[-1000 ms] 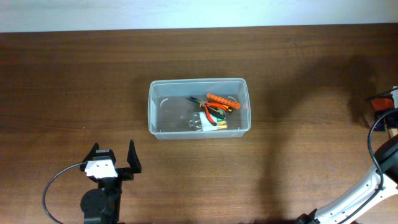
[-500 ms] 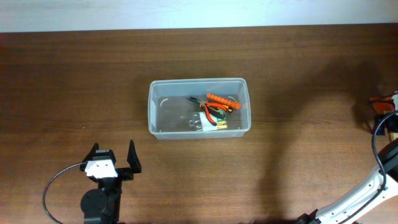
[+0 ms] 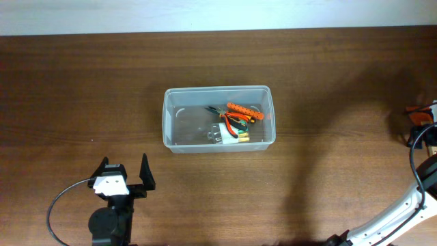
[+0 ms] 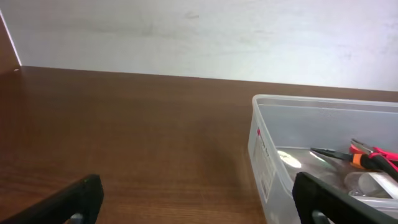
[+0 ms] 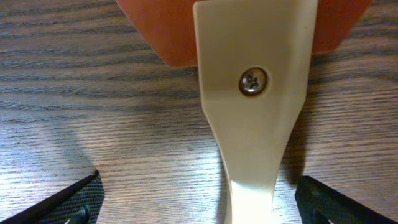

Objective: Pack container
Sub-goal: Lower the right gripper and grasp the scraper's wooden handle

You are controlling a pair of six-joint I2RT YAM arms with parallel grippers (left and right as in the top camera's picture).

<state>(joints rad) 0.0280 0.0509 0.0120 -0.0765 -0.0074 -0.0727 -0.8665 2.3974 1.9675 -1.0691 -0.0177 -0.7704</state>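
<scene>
Container [image 3: 217,89], a clear plastic bin with rounded corners, sat near the middle of the brown wooden surface [image 3: 82,89], its long sides running left to right. A small heap of tools lay toward its right end: an orange piece [image 3: 244,109], pliers [image 3: 236,121] with red and black handles, and something white [image 3: 220,135].

The left claw [image 3: 124,161] was near the front edge of the surface, in front of the container and a little left of its left end, clearly apart from it. Its two black fingers were spread wide with nothing between them. In the left wrist view the container's corner stood ahead and to the right.

The right claw [image 5: 199,199] was at the far right edge of the surface, well apart from the container. It was released, with one finger on each side of a cream handle [image 5: 252,137] that bore a screw [image 5: 254,81] and joined an orange part [image 5: 155,37] lying on the wood. Neither finger appeared to touch the handle.
</scene>
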